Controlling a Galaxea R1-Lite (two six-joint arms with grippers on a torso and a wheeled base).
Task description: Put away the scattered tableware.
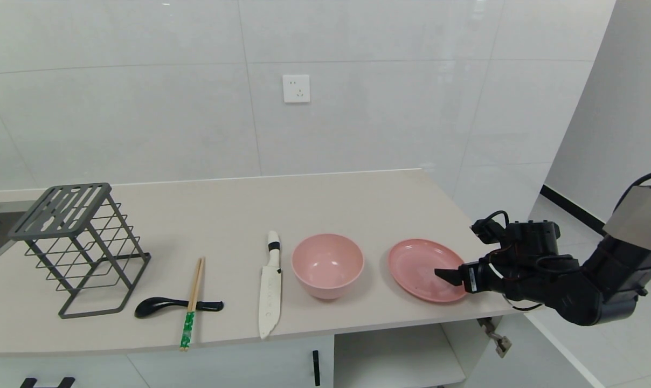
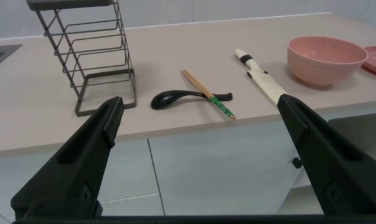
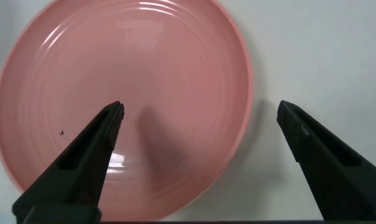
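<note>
The pink plate (image 1: 426, 268) lies flat near the right end of the counter (image 1: 358, 205), close to its front edge, and it looks to be the piece in hand. The right gripper (image 1: 449, 276) hovers over the plate's near-right rim with its jaws spread wide, one finger above the plate's inside and the other above the bare counter beside it, gripping nothing. I judge this as the approach to a first pick-up, with none of the tableware put away yet. The next move calls for lowering until the rim sits between the fingers, then closing on it; the rim is thin and low, so the outer finger needs to get under its edge without pushing the plate away. Just left of the plate stands a pink bowl (image 1: 327, 264), then a white knife (image 1: 270, 288), then chopsticks (image 1: 192, 302) lying across a black spoon (image 1: 164, 306), with a grey wire rack (image 1: 77, 242) at the far left. The left gripper (image 2: 200, 106) hangs in front of the counter, jaws wide and empty.
</note>
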